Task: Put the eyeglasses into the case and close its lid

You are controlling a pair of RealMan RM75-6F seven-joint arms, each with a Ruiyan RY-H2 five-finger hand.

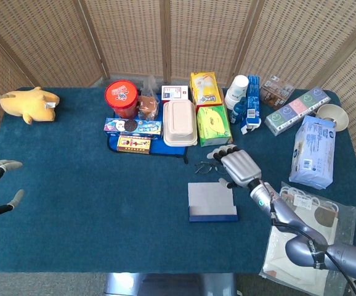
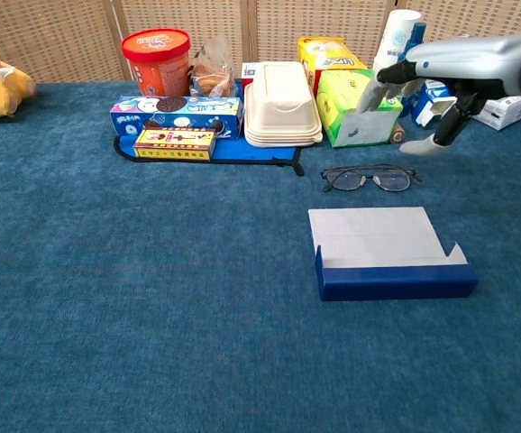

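Eyeglasses (image 2: 370,178) just below the open-fingered right hand (image 2: 463,68).

— Can you read anything on the packets around the white clamshell container (image 2: 281,104)?

— Not really. The red round tub (image 2: 156,56) to its left carries a white logo on its lid and side, but the letters blur. The blue biscuit box (image 2: 176,114) and the yellow-and-red flat box (image 2: 174,142) just left of the container have print too small to make out.

— And to the right?

— The green tissue box (image 2: 360,106) beside it shows only smudged lettering. Further right, the long grey box (image 1: 296,108) bears round smiling-face signs, no legible words.
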